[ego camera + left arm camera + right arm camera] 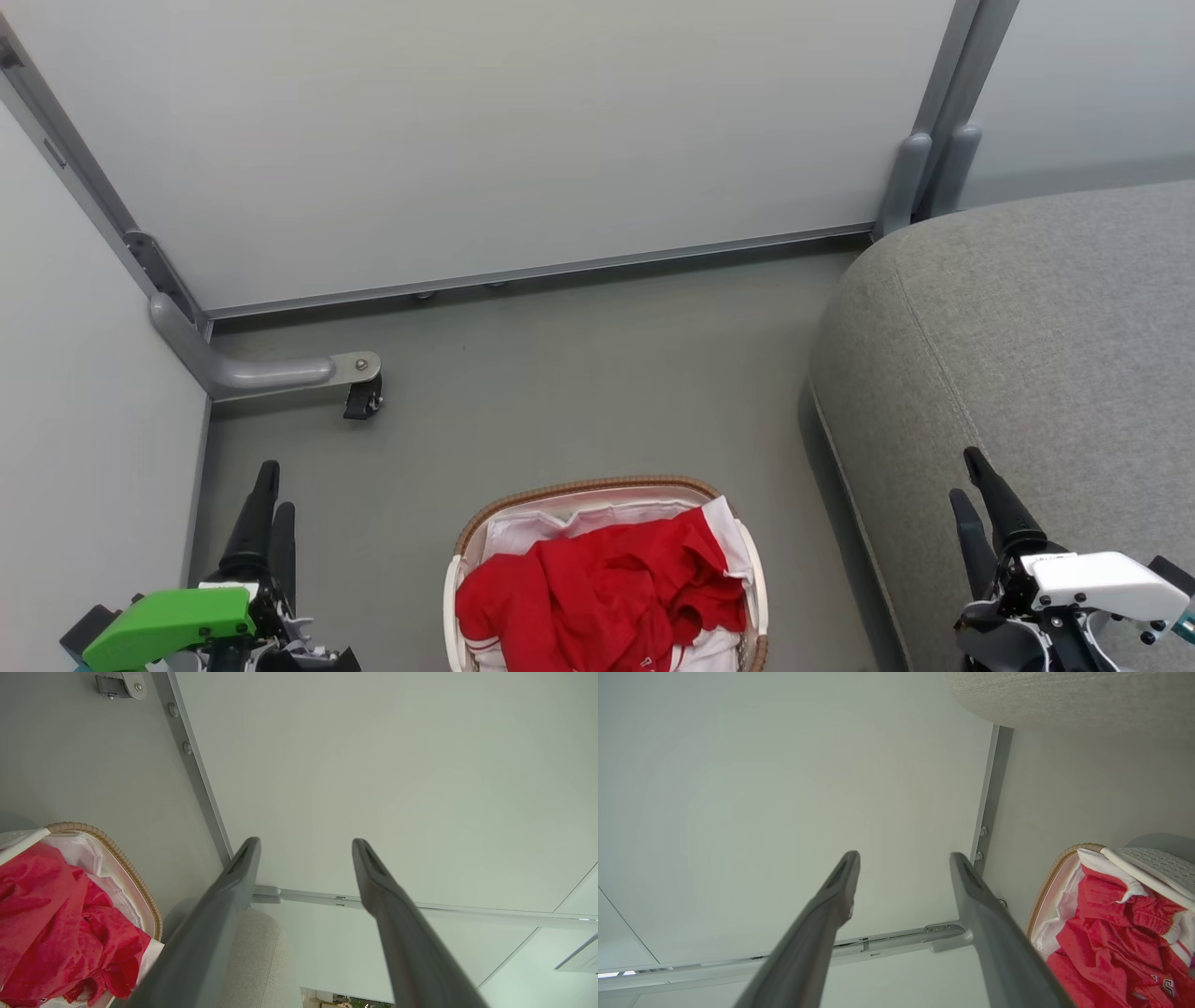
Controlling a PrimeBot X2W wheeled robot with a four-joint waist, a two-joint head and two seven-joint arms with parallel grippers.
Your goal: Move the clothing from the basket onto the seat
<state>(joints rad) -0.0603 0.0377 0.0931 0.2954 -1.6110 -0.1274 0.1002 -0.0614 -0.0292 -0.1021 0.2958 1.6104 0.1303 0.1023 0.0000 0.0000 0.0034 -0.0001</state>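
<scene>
From the head, the red clothing lies heaped in the basket, which stands on the floor just left of the seat. The left gripper hangs over the floor left of the basket; the right gripper hangs over the seat's edge. In the left wrist view the left gripper's fingers are spread wide, empty and touching nothing, with the basket and clothing at lower left. In the right wrist view the right gripper's fingers are likewise spread wide and empty, with the clothing in the basket at lower right.
</scene>
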